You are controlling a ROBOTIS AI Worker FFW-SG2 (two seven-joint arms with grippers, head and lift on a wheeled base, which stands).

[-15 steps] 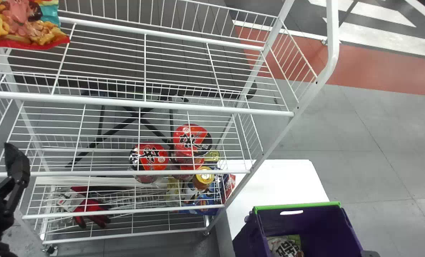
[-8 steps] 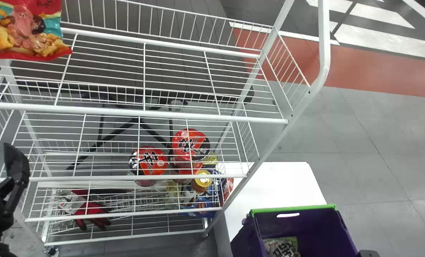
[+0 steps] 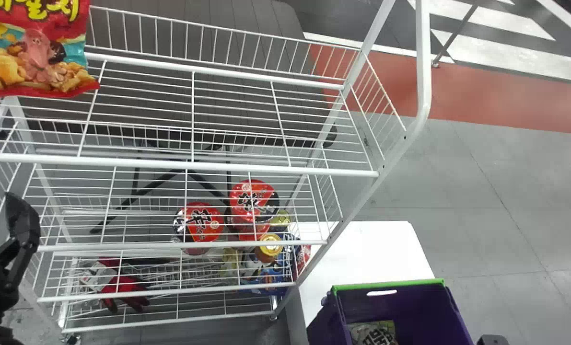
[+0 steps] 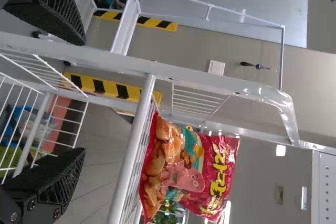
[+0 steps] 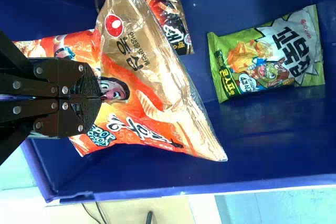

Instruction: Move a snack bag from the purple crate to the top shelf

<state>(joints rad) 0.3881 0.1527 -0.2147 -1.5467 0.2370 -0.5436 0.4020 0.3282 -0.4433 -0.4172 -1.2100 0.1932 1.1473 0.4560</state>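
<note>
Snack bag [image 5: 149, 77], orange and gold, hangs pinched in the right gripper [image 5: 100, 98], its jaws closed on it, aimed down at the purple crate [image 3: 410, 306], where a green-and-white bag [image 5: 268, 53] lies. The left gripper [image 3: 21, 227], beside the white rack [image 3: 261, 170], gapes wide, gripping nothing.

The rack [image 3: 247, 167] looks smooth painted metal, the crate [image 3: 412, 309] smooth plastic, the orange snack bag [image 5: 152, 114] glossy film, the gloves [image 3: 124, 286] matt cloth.
</note>
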